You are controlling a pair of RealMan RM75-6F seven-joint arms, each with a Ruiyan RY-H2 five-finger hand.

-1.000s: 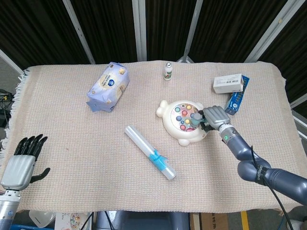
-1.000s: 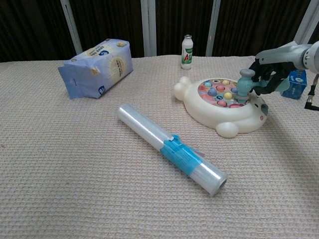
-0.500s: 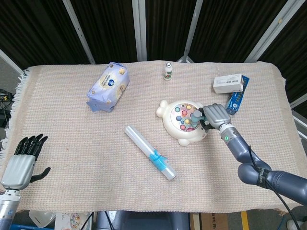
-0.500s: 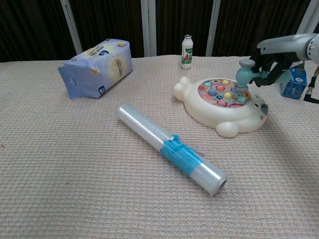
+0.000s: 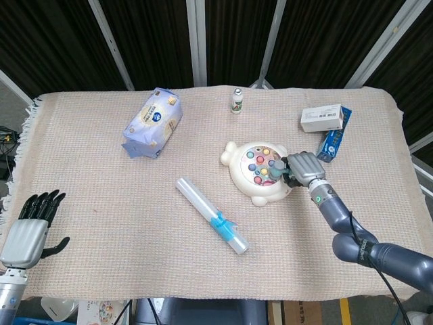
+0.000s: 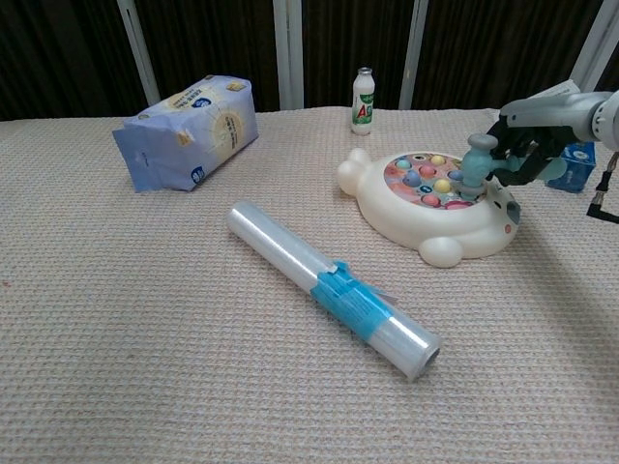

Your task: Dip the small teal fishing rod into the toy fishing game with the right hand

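The cream toy fishing game (image 5: 238,175) (image 6: 422,224) sits right of the table's middle, its round pond filled with several coloured fish. My right hand (image 5: 306,166) (image 6: 534,135) holds the small teal fishing rod (image 5: 275,166) (image 6: 473,162) upright at the pond's right side, its lower end down among the fish. My left hand (image 5: 28,230) rests at the table's near left corner in the head view, fingers straight and apart, holding nothing.
A clear film roll with blue tape (image 5: 211,215) (image 6: 331,275) lies in front of the game. A blue snack bag (image 5: 153,121) (image 6: 186,130) is at the back left, a small bottle (image 5: 237,101) (image 6: 363,101) behind the game, and white and blue boxes (image 5: 326,124) at the back right.
The right hand raised the rod above the pond half a second ago and has now lowered it back down into the fish. The left hand stayed still.
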